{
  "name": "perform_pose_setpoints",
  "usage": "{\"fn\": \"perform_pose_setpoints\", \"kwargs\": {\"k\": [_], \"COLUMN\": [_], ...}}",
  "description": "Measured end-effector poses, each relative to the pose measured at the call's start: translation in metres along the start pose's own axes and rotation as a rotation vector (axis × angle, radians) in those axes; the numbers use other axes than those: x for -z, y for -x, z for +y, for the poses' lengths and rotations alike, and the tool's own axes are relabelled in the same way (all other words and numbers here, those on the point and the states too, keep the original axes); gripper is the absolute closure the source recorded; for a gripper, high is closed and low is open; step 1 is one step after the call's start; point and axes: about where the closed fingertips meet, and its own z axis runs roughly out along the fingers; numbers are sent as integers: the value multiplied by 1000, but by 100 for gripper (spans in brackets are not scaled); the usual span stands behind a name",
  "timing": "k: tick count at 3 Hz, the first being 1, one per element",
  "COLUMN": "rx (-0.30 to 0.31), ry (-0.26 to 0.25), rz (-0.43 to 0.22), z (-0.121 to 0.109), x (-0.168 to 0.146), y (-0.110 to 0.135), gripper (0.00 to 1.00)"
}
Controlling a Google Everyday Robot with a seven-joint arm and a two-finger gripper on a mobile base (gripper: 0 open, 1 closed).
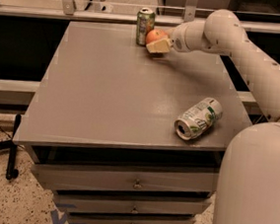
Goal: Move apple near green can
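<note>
The green can stands upright at the far edge of the grey table. The orange-red apple is just right of the can, close to it. My gripper reaches in from the right and sits around the apple, its pale finger in front of the fruit. The apple is low over the tabletop; I cannot tell whether it rests on it.
A white-silver can with green leaf marks lies on its side near the table's front right. My arm crosses the table's right side. Drawers are below the tabletop. A rail and frame run behind the table.
</note>
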Motion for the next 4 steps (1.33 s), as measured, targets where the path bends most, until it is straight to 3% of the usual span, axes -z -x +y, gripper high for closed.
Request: {"fn": "perform_pose_setpoints", "kwargs": {"k": [2, 3, 4], "rx": [-18, -19, -19], "ry": [10, 10, 10], "rz": [9, 11, 11], "z": [2, 2, 2], "x": [-3, -3, -2], "y": [-6, -8, -8], "gripper": [12, 0, 0]}}
